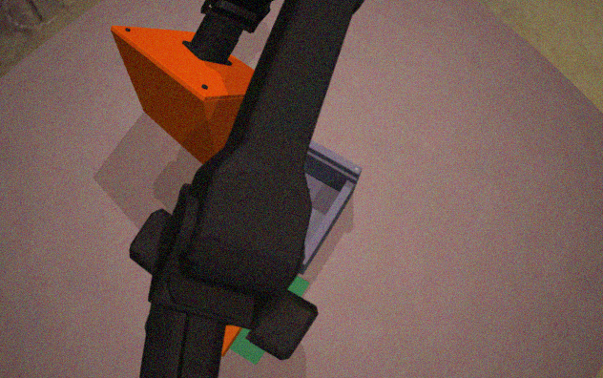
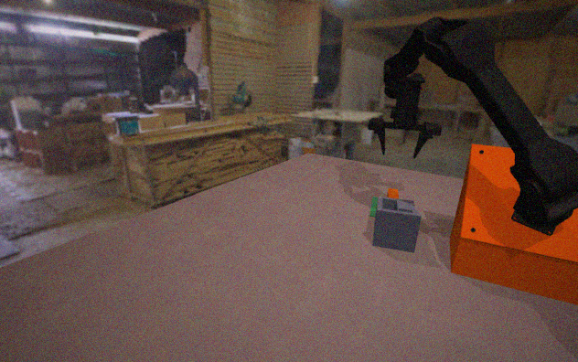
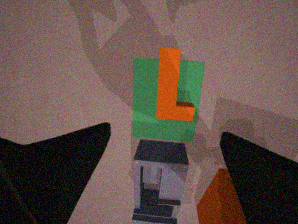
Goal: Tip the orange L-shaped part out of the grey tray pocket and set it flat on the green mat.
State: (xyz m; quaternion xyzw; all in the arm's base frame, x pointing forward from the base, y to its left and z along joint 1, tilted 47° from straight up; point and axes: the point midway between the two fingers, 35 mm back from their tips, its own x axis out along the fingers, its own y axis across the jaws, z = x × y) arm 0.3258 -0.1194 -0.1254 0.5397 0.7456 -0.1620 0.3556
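Observation:
The orange L-shaped part [image 1: 230,336] [image 2: 392,193] [image 3: 168,85] appears to lie flat on the green mat [image 1: 299,284] [image 2: 374,207] [image 3: 144,90]. Its long bar points away from the tray and its tip reaches a little past the mat's far edge. Its short foot is nearest the tray. Which face is up I cannot tell. The grey tray [image 1: 328,220] [image 2: 397,228] [image 3: 161,151] stands beside the mat, its pocket without the part. My gripper [image 2: 399,155] [image 3: 165,134] is wide open and empty, high above the part. Its fingertips are hidden in the top view.
The arm's orange base block [image 1: 162,52] [image 2: 491,270] [image 3: 215,200] stands near the tray. My arm covers much of the tray, mat and part in the top view. Arm shadows fall across the table [image 1: 467,229] [image 2: 256,274] [image 3: 50,80].

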